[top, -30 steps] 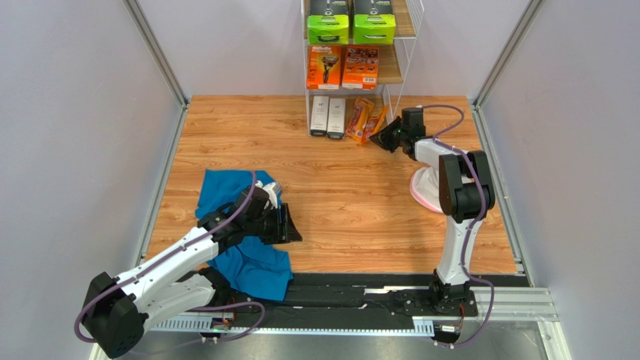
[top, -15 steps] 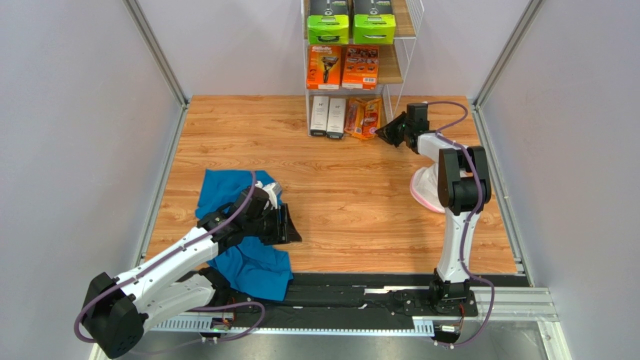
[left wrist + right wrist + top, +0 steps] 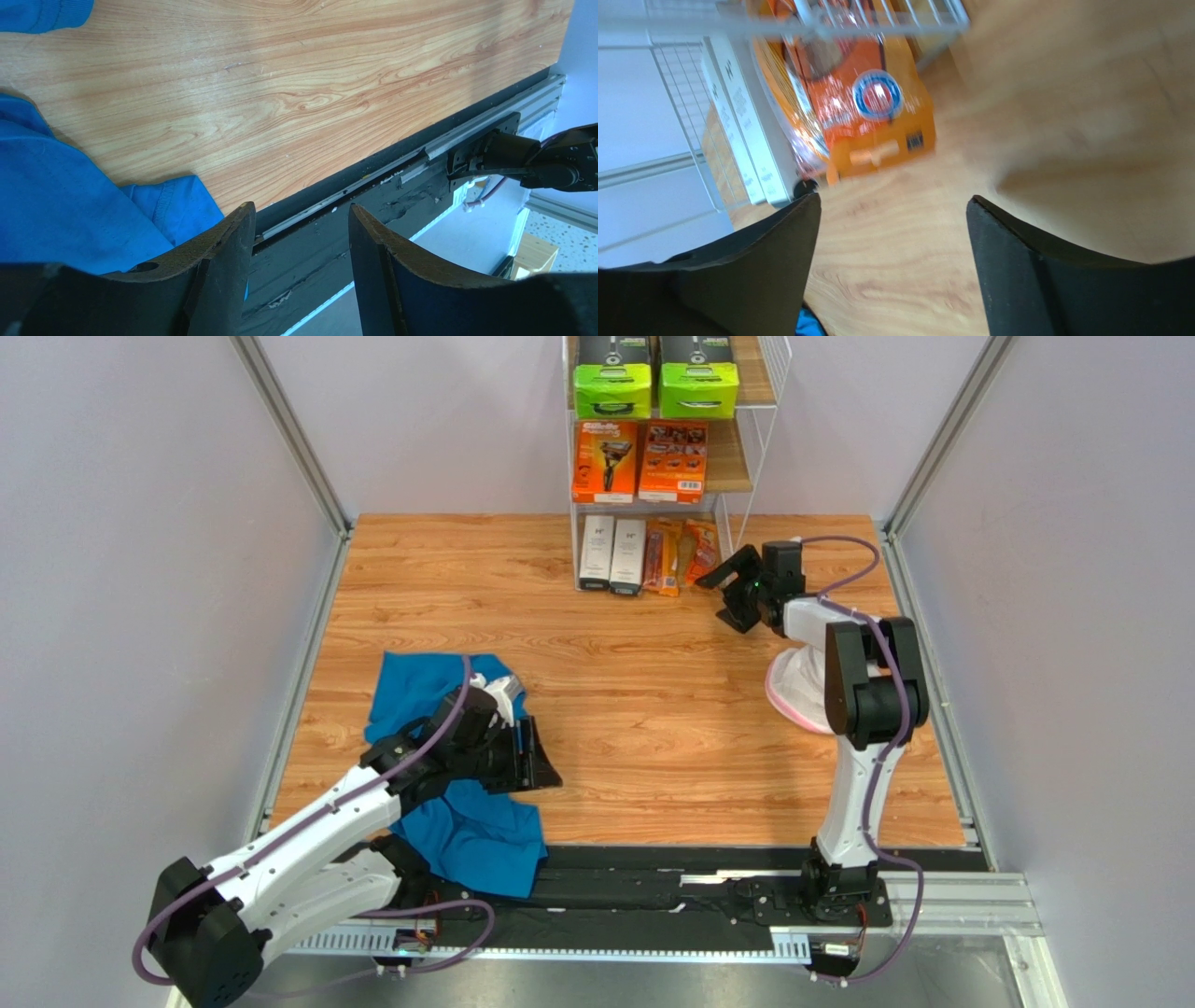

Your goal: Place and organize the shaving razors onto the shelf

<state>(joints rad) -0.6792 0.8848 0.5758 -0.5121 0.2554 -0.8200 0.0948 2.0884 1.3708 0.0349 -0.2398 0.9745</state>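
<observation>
beside shelf (image 3: 728, 465), right fingers (image 3: 1046, 280) apart near orange packs (image 3: 868, 115)

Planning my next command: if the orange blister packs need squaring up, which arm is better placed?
Right. The right gripper is open and empty just beside the orange blister packs at the shelf; the left gripper hovers far off over the blue cloth.

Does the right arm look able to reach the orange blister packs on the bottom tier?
Probably yes: the open right tool faces the orange blister packs at close range, only bare tabletop between them, though shelf wire crosses just above.
</observation>
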